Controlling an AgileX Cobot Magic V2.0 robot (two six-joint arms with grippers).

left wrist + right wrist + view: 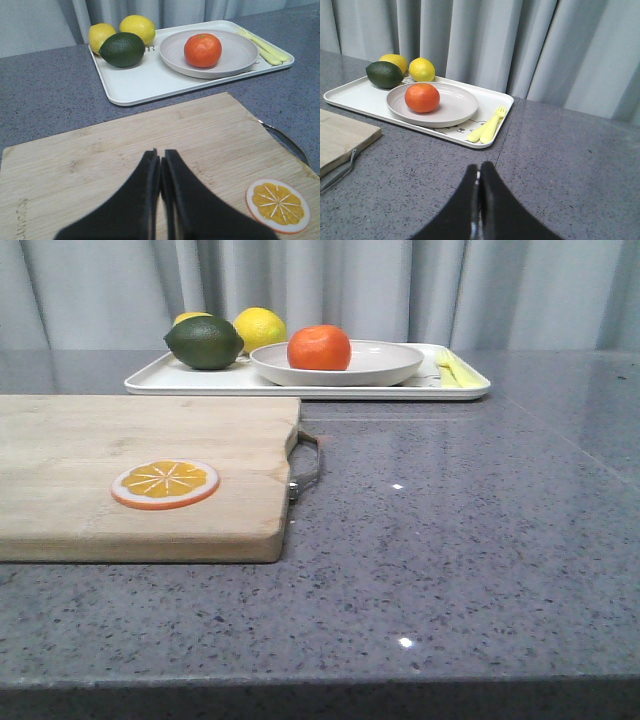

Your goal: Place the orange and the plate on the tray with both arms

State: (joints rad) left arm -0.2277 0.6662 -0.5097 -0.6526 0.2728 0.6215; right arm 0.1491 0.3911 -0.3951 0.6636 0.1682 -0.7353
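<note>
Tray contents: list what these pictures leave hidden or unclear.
- Second lemon: front view, mostly behind the lime.
- Printing on the tray: left wrist view, partly covered by the plate, too small to read.
- Yellow fork: front view, foreshortened; its tines show only in the wrist views.

Neither arm shows in the front view, so both are drawn back from the tabletop's middle, toward its near edge. The left gripper (160, 165) has its two dark fingers pressed together, tips meeting with nothing between them, pointing toward the far edge of the tabletop. The right gripper (479, 172) is the same (fingers closed flat against each other, empty), aimed at the far edge too, on the table's right side.
</note>
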